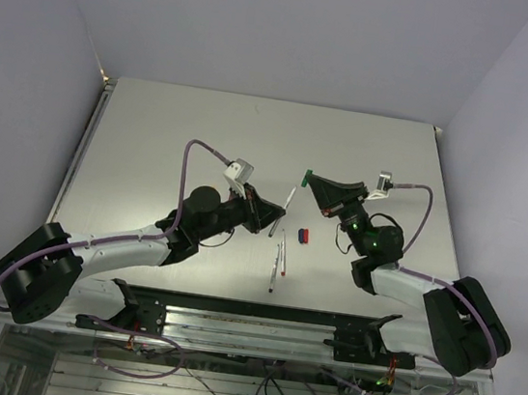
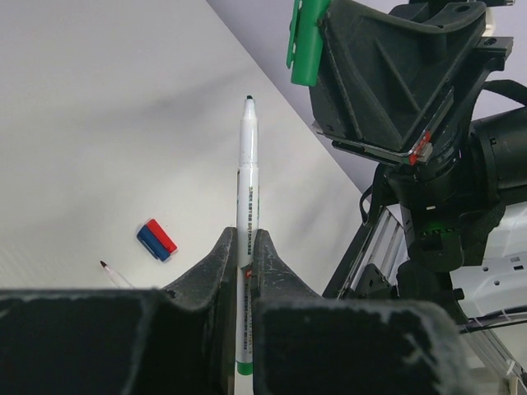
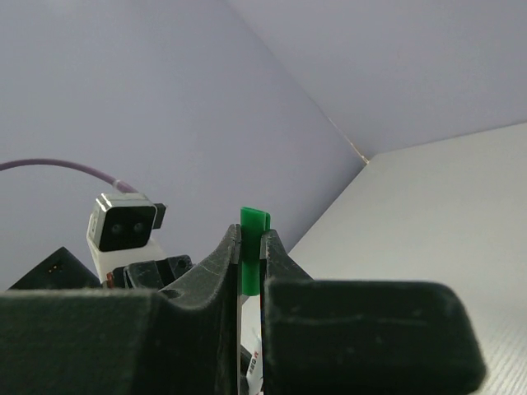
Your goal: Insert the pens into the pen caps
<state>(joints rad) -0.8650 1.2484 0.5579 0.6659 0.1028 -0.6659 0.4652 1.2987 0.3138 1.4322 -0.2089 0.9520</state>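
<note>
Left hand (image 2: 244,243) tight around one pen (image 2: 248,164), right hand (image 3: 250,239) tight around one green cap (image 3: 254,218); two loose caps (image 2: 156,239)

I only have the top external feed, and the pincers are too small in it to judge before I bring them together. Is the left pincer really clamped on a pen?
Observer: Yes. The left wrist view shows the left pincer shut on a thin white plastic pen, with its dark tip sticking out well past the fingertips.
Operator: And the right one?
Observer: The right wrist view shows the right pincer shut on a stubby green plastic cap, whose end pokes out just beyond the fingertips.
Operator: Does that cap suit this pen?
Observer: Probably. The pen's green rear end matches the cap's colour.
</note>
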